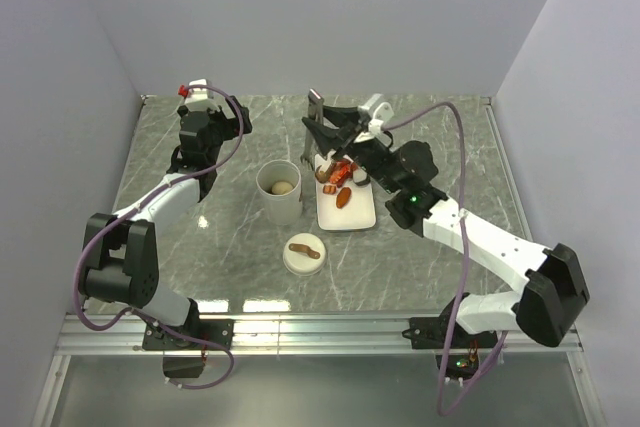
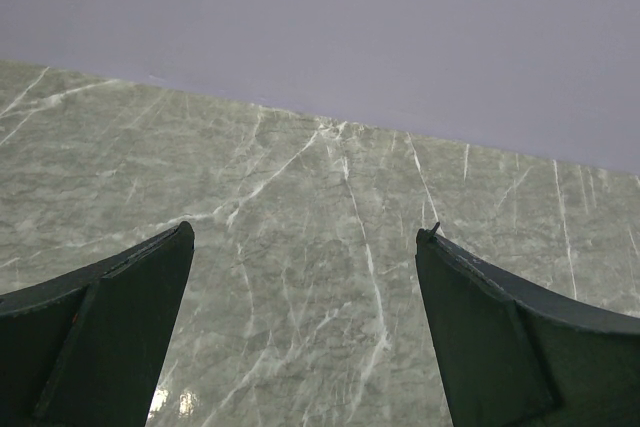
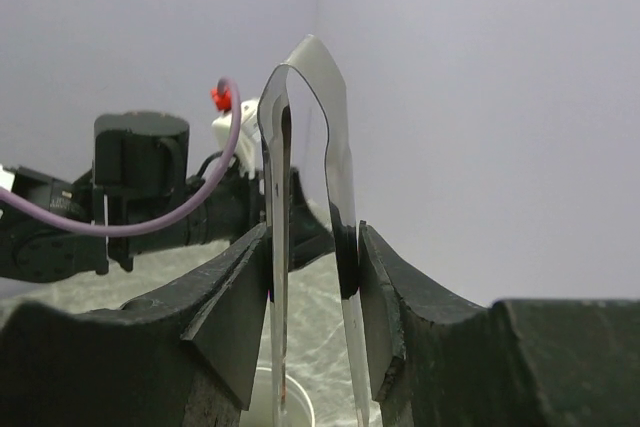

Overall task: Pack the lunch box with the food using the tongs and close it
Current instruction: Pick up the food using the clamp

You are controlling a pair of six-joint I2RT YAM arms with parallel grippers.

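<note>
The long slim grey metal tongs (image 3: pixel 318 117) were clamped, joined end up, in the partly closed right hand (image 3: pixel 312 262). Under that hand, red-orange food pieces (image 1: pixel 343 175) were spread on a flat white plate (image 1: pixel 352 215). The tall white cylindrical lunch box (image 1: pixel 281 205) was set uncovered to its left, with the round cream lid (image 1: pixel 303 253) laid nearer. The left hand (image 2: pixel 307 239) was held wide open over the marbled counter (image 2: pixel 300 167), with nothing gripped.

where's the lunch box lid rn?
Top view: the lid lies flat on the table, on the near side of the open lunch box and left of the near corner of the white plate.
</note>
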